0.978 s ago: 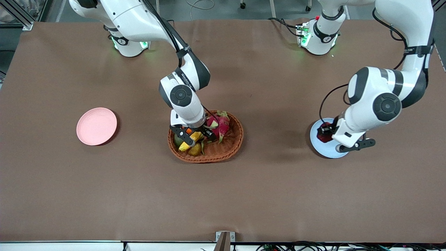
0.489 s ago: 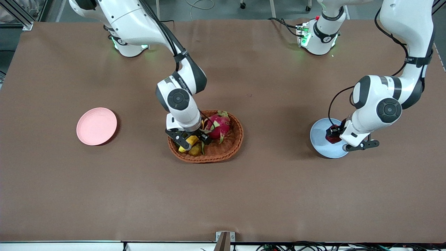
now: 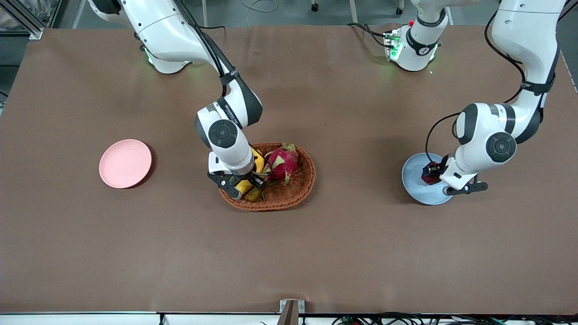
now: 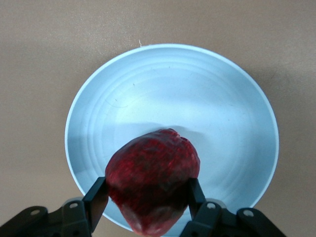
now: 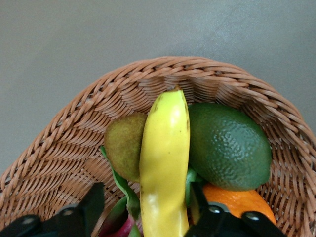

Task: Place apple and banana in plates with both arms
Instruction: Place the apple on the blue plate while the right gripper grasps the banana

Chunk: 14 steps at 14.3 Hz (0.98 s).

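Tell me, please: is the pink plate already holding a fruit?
No. The pink plate is bare in the front view; the banana is in the basket.

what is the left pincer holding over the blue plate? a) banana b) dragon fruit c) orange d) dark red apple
d: the left pincer is shut on the dark red apple above the light blue plate.
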Motion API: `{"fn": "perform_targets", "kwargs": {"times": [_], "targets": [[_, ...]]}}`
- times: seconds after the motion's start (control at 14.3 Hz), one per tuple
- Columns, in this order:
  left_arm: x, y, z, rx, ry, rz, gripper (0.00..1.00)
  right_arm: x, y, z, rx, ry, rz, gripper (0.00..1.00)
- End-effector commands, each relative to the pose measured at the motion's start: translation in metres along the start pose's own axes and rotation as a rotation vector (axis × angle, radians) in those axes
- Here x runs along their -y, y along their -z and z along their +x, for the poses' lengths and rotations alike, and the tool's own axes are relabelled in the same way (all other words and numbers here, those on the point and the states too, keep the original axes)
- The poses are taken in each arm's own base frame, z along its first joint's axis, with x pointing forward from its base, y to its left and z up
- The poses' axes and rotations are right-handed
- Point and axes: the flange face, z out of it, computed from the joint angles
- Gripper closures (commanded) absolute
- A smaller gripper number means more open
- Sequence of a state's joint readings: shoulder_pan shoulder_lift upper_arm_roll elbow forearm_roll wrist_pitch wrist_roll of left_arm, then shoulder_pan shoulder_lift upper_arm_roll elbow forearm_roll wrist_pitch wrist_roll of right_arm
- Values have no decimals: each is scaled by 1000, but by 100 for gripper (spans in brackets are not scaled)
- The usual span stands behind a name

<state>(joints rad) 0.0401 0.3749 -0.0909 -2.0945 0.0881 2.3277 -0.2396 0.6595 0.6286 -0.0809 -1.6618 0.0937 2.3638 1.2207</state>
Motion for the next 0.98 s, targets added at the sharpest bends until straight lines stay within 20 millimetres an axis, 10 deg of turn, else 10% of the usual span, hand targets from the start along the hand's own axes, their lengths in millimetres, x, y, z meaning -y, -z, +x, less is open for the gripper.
{"fn": "perform_targets", "kwargs": {"times": [0.0,0.21,0.49,0.63,0.91], "targets": [[2,5,-1,-20,-25,6,5,-1,-4,0,-5,19,-9,51],[8,34,3,-34,-72,12,0,-2,-9,-1,-7,29,-17,59],[16,142,-2,-17,-90,29,0,-3,-8,4,-21,50,-23,97],[16,192,-6,-26,-83,19,0,-7,0,15,-13,71,-35,100],[15,301,-20,-74,-77,-65,0,-19,67,59,45,71,-72,100]]}}
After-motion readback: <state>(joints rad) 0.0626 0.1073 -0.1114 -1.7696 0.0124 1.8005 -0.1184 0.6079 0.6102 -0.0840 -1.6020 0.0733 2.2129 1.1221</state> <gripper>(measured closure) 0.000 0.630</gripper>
